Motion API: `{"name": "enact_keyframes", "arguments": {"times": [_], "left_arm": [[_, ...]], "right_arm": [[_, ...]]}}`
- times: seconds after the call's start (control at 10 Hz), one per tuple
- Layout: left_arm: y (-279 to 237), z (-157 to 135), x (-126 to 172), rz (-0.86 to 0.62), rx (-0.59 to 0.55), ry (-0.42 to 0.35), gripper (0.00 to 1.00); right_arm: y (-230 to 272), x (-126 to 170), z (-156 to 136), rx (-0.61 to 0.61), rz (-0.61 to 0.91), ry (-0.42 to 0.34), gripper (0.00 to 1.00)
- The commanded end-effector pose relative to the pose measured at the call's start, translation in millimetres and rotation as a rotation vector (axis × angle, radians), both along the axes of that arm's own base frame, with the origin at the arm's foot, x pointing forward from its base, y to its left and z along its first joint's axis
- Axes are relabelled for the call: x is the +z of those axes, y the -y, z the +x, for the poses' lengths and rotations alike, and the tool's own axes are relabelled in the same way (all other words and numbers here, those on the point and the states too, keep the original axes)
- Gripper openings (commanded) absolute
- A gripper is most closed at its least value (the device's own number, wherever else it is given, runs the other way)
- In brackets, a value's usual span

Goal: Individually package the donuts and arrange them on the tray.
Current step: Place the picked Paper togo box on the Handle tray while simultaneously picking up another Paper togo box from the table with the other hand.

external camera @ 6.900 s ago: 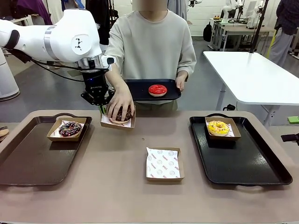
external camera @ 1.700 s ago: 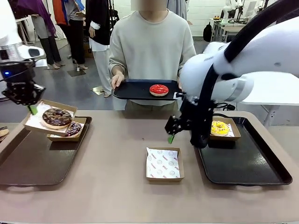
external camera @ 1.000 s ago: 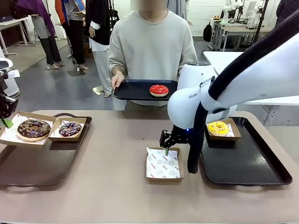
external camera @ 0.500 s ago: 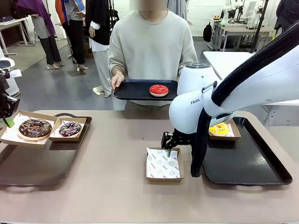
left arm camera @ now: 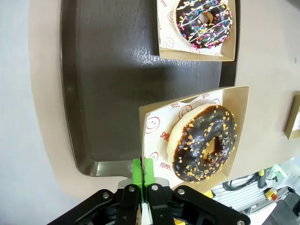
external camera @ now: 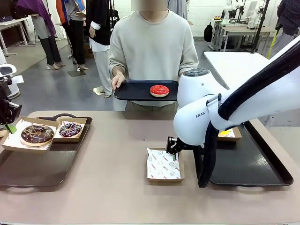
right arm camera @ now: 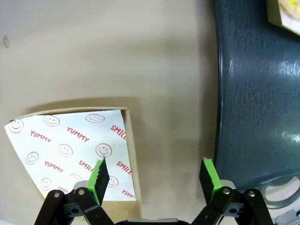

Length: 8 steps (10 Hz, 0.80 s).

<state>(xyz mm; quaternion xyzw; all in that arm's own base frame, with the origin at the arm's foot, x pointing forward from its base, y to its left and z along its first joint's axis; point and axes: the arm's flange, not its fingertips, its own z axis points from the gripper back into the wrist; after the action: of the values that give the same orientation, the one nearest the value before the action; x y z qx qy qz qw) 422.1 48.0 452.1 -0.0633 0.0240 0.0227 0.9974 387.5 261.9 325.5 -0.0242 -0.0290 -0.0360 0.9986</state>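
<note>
The brown table (external camera: 117, 187) is the biggest thing here. The robot's big white right arm (external camera: 243, 103) leans over its middle. A person (external camera: 152, 51) stands at the far side and holds a small dark tray (external camera: 136, 91) with both hands. The red donut (external camera: 159, 90) sits on it, well away from both grippers.

A brown tray (external camera: 33, 164) lies on the left of the table and a black tray (external camera: 253, 164) on the right.

The left gripper (left arm camera: 142, 171) is pinched tight on the edge of a paper-lined box (left arm camera: 234, 103). The chocolate donut (left arm camera: 204, 143) lies in that box, just beside the green pads. The box hangs over the brown tray's left rim. It does not rest on the tray. The sprinkled donut (left arm camera: 204, 21) sits in its own box (external camera: 82, 123) at the far end of the same tray, near the held box.

An empty box (right arm camera: 70, 150) lies in the middle of the table. The right gripper (right arm camera: 153, 171) is wide open above it. One green pad is over the box's paper and the other is over bare table beside the black tray, so the box's side wall lies between them. It holds nothing.

The yellow donut (right arm camera: 286, 9) sits in a box on the black tray, mostly hidden behind the right arm and well away from that gripper.
</note>
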Motion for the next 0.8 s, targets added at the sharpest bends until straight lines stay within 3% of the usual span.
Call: {"name": "enact_keyframes", "arguments": {"times": [0.0, 0.7], "left_arm": [[-8.4, -1.0, -11.3, -0.035, -0.006, 0.019, 0.01], [-23.7, 9.1, -33.7, -0.029, 0.02, -0.023, 0.01]], "right_arm": [[-8.2, -10.6, -7.3, -0.04, 0.008, 0.038, 1.0], [-10.4, -17.0, 0.6, -0.032, 0.086, 0.038, 1.0]]}}
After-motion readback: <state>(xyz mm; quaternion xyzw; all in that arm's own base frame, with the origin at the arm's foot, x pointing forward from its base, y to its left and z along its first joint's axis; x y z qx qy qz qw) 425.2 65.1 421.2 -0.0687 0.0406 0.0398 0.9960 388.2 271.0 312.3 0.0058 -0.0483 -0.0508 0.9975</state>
